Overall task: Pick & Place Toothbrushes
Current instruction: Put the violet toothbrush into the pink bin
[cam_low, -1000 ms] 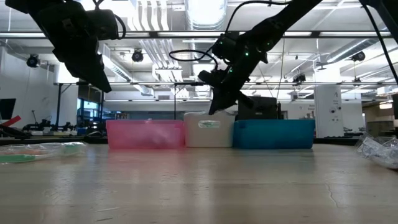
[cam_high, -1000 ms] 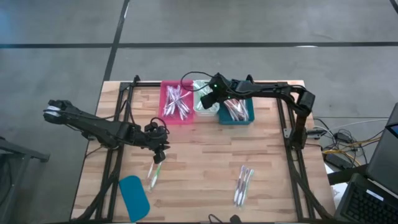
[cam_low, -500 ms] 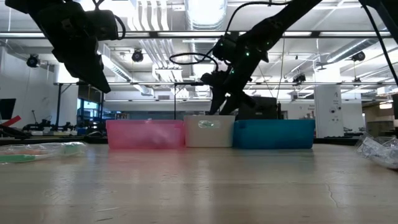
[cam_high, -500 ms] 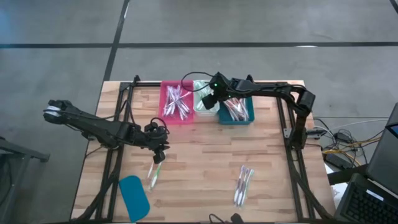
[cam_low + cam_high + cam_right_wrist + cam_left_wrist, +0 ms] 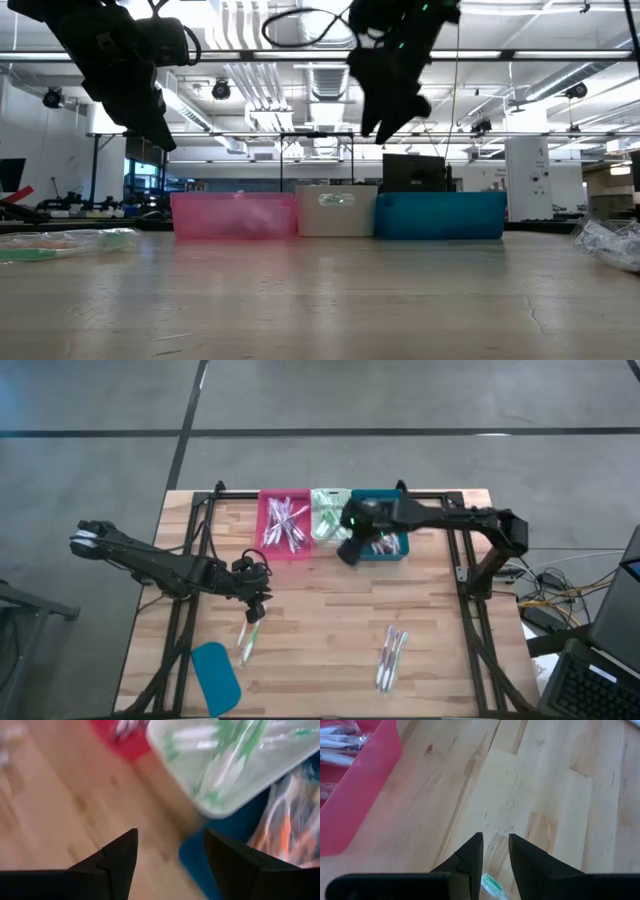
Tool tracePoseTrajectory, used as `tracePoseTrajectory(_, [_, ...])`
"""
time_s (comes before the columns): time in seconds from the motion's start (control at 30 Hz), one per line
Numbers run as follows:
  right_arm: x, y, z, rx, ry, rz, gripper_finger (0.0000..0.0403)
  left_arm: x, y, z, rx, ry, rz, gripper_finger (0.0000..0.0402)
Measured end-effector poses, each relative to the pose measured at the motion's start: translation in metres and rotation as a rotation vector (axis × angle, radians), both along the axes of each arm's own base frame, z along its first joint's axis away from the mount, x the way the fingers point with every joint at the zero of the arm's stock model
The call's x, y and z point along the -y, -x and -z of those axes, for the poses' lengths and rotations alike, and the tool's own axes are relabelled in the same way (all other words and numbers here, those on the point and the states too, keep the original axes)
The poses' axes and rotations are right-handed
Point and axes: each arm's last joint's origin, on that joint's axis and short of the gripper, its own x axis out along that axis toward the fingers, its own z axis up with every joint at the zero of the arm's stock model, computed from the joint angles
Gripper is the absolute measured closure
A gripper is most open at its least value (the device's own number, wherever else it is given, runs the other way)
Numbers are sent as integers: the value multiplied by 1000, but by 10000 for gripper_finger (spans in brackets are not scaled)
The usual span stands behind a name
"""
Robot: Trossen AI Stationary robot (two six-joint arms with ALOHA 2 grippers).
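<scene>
Three bins stand in a row at the table's far edge: a pink bin (image 5: 284, 525), a clear bin (image 5: 327, 514) and a teal bin (image 5: 384, 540), each with toothbrushes inside. Loose toothbrushes (image 5: 247, 639) lie flat on the wood at the near left, and more loose ones (image 5: 390, 656) at the near right. My left gripper (image 5: 256, 603) hangs well above the table near the far end of the near-left ones, its fingers (image 5: 470, 851) a narrow gap apart with nothing between them. My right gripper (image 5: 349, 550) hovers open and empty over the near rims of the clear and teal bins (image 5: 235, 827).
A flat teal lid (image 5: 215, 672) lies near the table's front left corner. A black frame (image 5: 470, 575) runs along the table's sides. Bare wood (image 5: 320, 610) lies between the bins and the loose toothbrushes.
My right gripper has opened above the clear bin, then risen and drawn back toward the table's near edge, rolling a little on the way. It now stands over the bins' near rims. My left gripper has kept still.
</scene>
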Motion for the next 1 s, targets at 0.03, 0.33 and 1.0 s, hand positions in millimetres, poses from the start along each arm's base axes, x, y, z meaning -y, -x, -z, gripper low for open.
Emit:
tracePoseTrajectory(0.03, [-13,2,-2,-19,16,-26,187,0,0,0,-2,0,0,305])
tracePoseTrajectory(0.33, [-139,40,-9,-106,140,-306,218,0,0,0,-1,-1,1,305])
tracePoseTrajectory(1.0, [-265,77,50,-232,393,-1178,298,0,-1,0,7,-1,2,305])
